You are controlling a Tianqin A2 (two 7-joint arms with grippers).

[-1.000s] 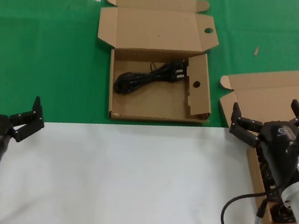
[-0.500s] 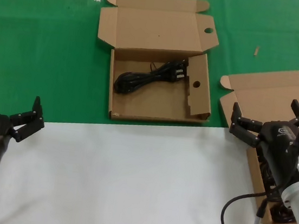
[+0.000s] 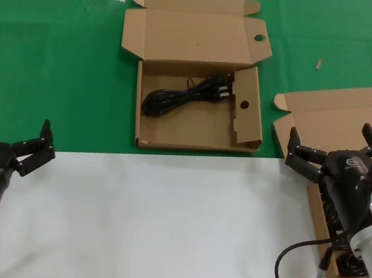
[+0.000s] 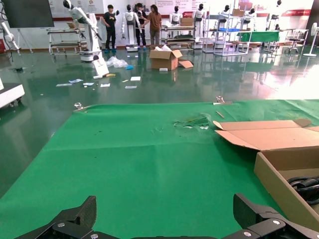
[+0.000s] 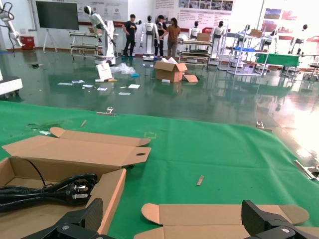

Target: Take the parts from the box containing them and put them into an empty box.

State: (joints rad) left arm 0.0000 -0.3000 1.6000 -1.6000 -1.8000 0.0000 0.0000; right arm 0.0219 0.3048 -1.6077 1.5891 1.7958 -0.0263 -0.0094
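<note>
Nothing has shifted since the earlier frames: both arms sit exactly where they were, so the reach has not begun. The right gripper [image 3: 334, 152] hangs with its fingers spread wide and empty over the opened lid of the plain-lidded box [image 3: 341, 121] at the right side of the green mat [image 3: 53, 62], and its own body hides most of that box's inside; only a dark patch shows beneath the wrist, which I judge to be the cords left to move. The left gripper [image 3: 34, 145] is parked low on the left over the white sheet [image 3: 162, 224], fingers apart and holding nothing. Farther back, the box with round holes in its flaps [image 3: 248, 123] lies open with one coiled power cord [image 3: 184, 96] already inside, lying slantwise toward its back. The step in hand looks like another pick from the right-hand box. To do it well, the right gripper should drop straight down between the box walls, keep its fingers wide until they straddle the middle of a bundle, and close across the coil, not on a loose loop or the plug. A grip on one strand would likely let the bundle unravel and snag on the cardboard rim during the lift.
</note>
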